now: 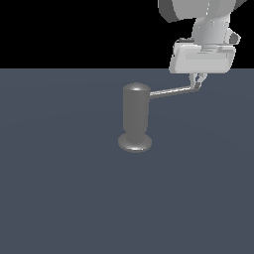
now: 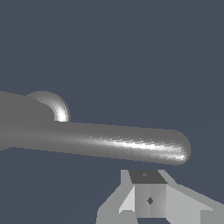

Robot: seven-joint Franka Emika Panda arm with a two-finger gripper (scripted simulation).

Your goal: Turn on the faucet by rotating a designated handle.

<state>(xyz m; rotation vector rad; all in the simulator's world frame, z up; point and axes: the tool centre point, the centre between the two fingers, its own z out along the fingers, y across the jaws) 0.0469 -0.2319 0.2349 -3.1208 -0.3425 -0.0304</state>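
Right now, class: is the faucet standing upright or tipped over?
Upright. In the exterior view the faucet stands vertically on its flared base, flat on the floor, with the handle jutting sideways from its top toward the tool.

Arm reaching down from the upper right of the exterior view.

The Panda arm (image 1: 208, 20) entered at the upper right of the exterior view, its pale wrist block set roughly level, and the gripper (image 1: 198, 82) hung below it, pointing downward. Its two thin fingers (image 1: 200, 79) sat close together (whether they were fully pressed together could not be told at this size). In the wrist view both grey fingertips (image 2: 148, 197) showed, low in the frame and slightly right of centre.
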